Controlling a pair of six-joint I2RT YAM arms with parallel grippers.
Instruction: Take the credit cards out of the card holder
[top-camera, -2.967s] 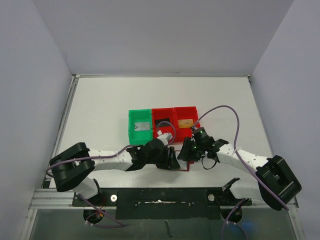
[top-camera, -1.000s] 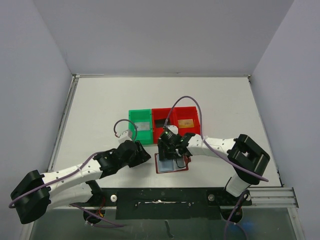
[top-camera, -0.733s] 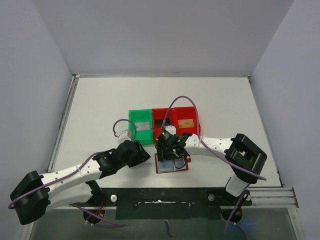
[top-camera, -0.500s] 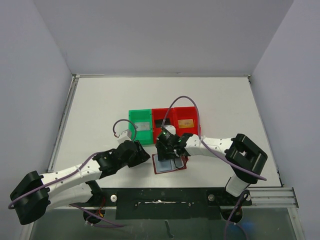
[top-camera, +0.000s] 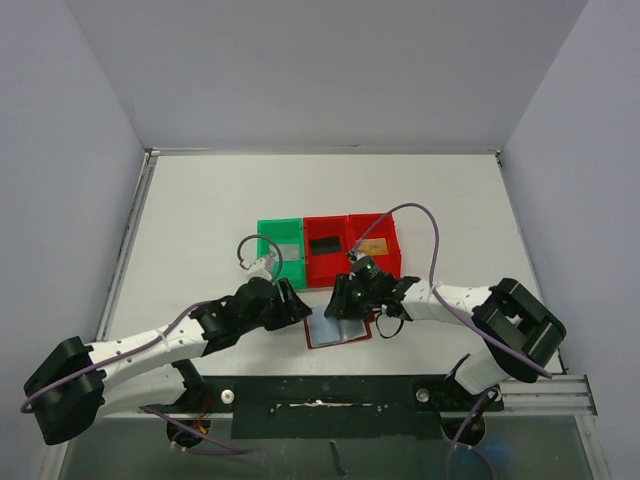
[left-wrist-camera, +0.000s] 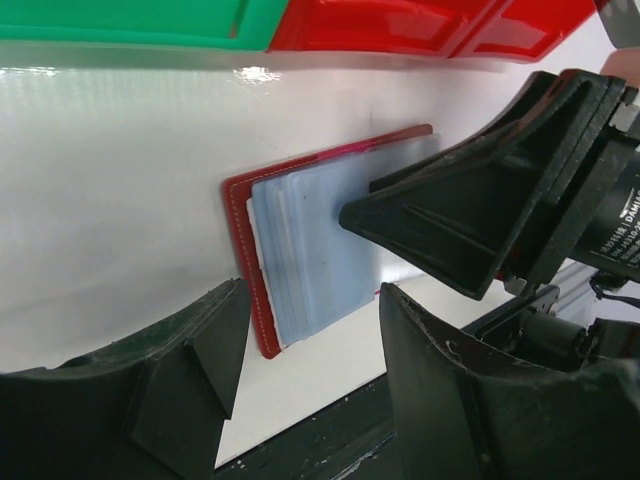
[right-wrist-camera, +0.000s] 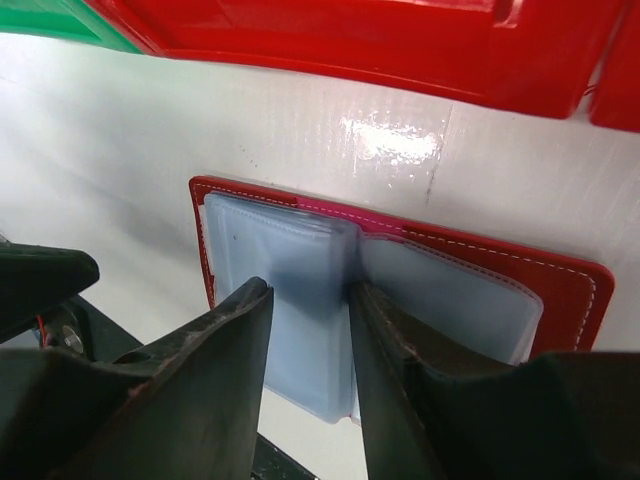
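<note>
Watching the right hand (top-camera: 338, 308) here: a second ago it was reaching across the middle of the card holder (top-camera: 335, 332) with its arm stretched out long. Now the arm has swung back toward its own side and the hand sits at the holder's far edge. The holder got nudged along the way. It lay slightly askew to the tabletop (top-camera: 200, 210) edge before, and now it's twisted a bit more. It's lying open just in front of the middle red bin (top-camera: 322, 272). The left hand (top-camera: 297, 305) has crept closer too and is just beside the holder's left edge, spread wide with nothing in it.

My read is that most of the job is done. There's a silver-grey card (top-camera: 288, 250) in the green bin (top-camera: 262, 240), a black card (top-camera: 325, 245) in the middle bin and a gold-orange card (top-camera: 371, 246) in the right red bin (top-camera: 385, 225). So this looks like going through the pockets for leftovers.

From overhead, the hands hide the actual contact. The right wrist camera fills that in: its fingers (right-wrist-camera: 215, 370) stand narrowly apart, straddling the raised stack of pale blue pockets (right-wrist-camera: 300, 270), but I can't tell if they've actually pinched it. The left wrist camera shows the same stack from the other side, with a right finger tip resting on top. I can't spot a card in it from either view.
</note>
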